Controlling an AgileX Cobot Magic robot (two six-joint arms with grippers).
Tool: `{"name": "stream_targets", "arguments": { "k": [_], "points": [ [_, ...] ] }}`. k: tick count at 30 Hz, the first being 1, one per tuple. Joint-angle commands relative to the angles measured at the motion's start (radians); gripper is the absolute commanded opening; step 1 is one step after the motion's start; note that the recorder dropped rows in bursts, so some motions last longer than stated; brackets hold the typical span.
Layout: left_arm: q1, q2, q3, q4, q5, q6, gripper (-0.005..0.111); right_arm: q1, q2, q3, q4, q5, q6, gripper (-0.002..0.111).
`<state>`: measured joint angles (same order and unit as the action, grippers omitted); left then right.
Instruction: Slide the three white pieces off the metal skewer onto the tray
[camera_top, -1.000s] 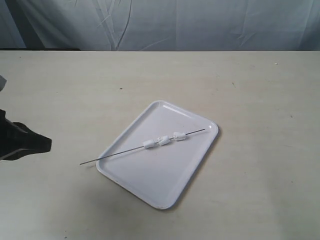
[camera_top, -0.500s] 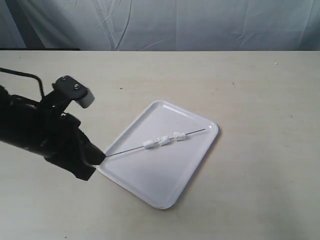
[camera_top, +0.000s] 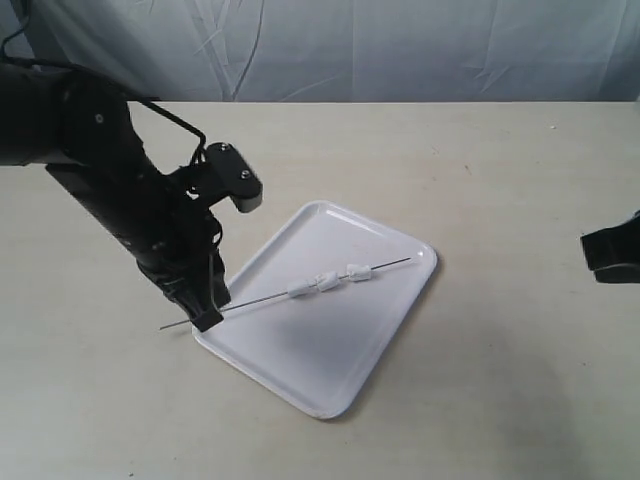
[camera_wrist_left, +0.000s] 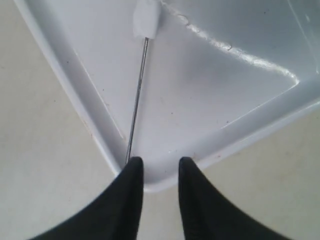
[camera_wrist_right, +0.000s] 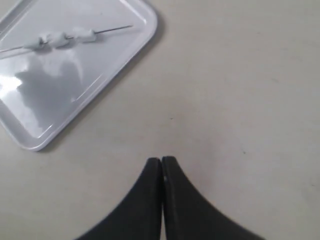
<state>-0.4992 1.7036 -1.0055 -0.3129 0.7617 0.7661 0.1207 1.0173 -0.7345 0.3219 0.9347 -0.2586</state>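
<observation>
The white tray (camera_top: 300, 365) lies at an angle in the middle of the table. Across it rests the metal skewer (camera_top: 250, 303), its left end sticking out past the tray's rim. Three white pieces (camera_top: 327, 281) sit threaded side by side near the skewer's middle. My left gripper (camera_top: 205, 318) hovers at the skewer's protruding end. In the left wrist view it (camera_wrist_left: 160, 162) is open over the tray's corner, and the skewer (camera_wrist_left: 137, 105) runs behind one fingertip, not between the two. My right gripper (camera_wrist_right: 161, 160) is shut and empty over bare table, well clear of the tray (camera_wrist_right: 50, 105).
The beige table (camera_top: 480, 400) spreads wide around the tray. A creased grey curtain (camera_top: 400, 50) hangs behind the far edge. The right gripper (camera_top: 605, 255) shows only at the right border of the exterior view.
The left arm has swung in from the left edge to the skewer's protruding end at the tray's corner. The right gripper has come into view at the right edge. Skewer and pieces have not moved.
</observation>
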Motion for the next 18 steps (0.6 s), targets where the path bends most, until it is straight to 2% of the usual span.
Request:
{"name": "stream_targets", "arguments": {
  "k": [1, 7, 14, 16, 18],
  "points": [
    [-0.011, 0.065, -0.024, 0.01, -0.017, 0.051, 0.031, 0.003, 0.076, -0.007, 0.104, 0.014, -0.134, -0.001],
    [-0.011, 0.124, -0.039, 0.012, -0.072, 0.101, 0.031, 0.003, 0.161, -0.007, 0.246, 0.012, -0.274, 0.002],
    [-0.048, 0.152, -0.088, 0.075, -0.092, 0.106, 0.031, 0.003, 0.29, -0.007, 0.289, 0.064, -0.292, 0.044],
    [-0.064, 0.158, -0.1, 0.099, -0.094, 0.104, 0.031, 0.003, 0.315, -0.007, 0.289, 0.064, -0.292, 0.049],
    [-0.076, 0.168, -0.112, 0.119, -0.094, 0.101, 0.031, 0.003, 0.33, -0.007, 0.289, 0.071, -0.292, 0.049]
  ]
}}
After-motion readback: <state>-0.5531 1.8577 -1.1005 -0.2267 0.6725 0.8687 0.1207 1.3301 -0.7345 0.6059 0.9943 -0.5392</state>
